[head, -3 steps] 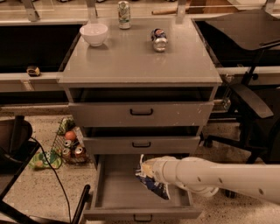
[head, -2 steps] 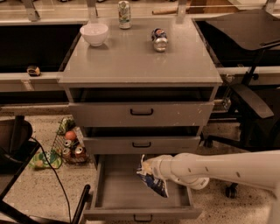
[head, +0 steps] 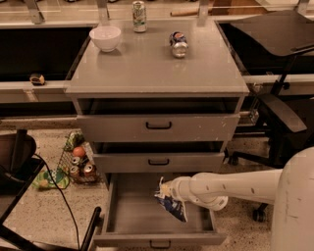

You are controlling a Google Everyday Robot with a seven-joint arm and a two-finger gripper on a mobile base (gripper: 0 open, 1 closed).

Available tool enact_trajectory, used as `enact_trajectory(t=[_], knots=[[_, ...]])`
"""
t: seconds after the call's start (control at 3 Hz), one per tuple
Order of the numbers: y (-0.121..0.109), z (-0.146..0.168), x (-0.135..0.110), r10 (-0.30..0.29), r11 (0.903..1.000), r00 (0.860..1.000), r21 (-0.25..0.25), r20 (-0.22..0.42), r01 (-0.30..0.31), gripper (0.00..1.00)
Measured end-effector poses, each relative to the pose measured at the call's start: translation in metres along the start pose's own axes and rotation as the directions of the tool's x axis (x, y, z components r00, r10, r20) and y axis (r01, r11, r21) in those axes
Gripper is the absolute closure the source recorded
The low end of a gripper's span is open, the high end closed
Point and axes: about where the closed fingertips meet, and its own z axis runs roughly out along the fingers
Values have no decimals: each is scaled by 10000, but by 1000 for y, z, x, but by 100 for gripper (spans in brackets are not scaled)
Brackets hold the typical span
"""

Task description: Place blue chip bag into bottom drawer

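Note:
The blue chip bag (head: 171, 202) is dark blue with white print and hangs above the right half of the open bottom drawer (head: 132, 211). My gripper (head: 166, 190) reaches in from the right on a white arm and is shut on the bag's top edge. The bag's lower corner sits close to the drawer floor; I cannot tell if it touches. The drawer is pulled out, with its small black handle (head: 160, 243) at the front edge.
A white bowl (head: 105, 37), an upright can (head: 139, 10) and a toppled blue-and-silver can (head: 178, 44) stand on the cabinet top. The two upper drawers (head: 158, 126) are slightly open. A wire basket with cans (head: 77, 164) sits on the floor at left; office chairs at right.
The arm's elbow has come into view at right and the bag has lowered slightly over the drawer. The bag stays in the gripper.

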Motion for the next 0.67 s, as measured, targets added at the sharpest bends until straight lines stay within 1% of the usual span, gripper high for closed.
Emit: enact_trajectory(t=[0.33,0.67], knots=[[-10,27,13,313,9992,9989,258,-350,-304,100],[-25,63,34,754,9963,9942,460,-771,-720,100]])
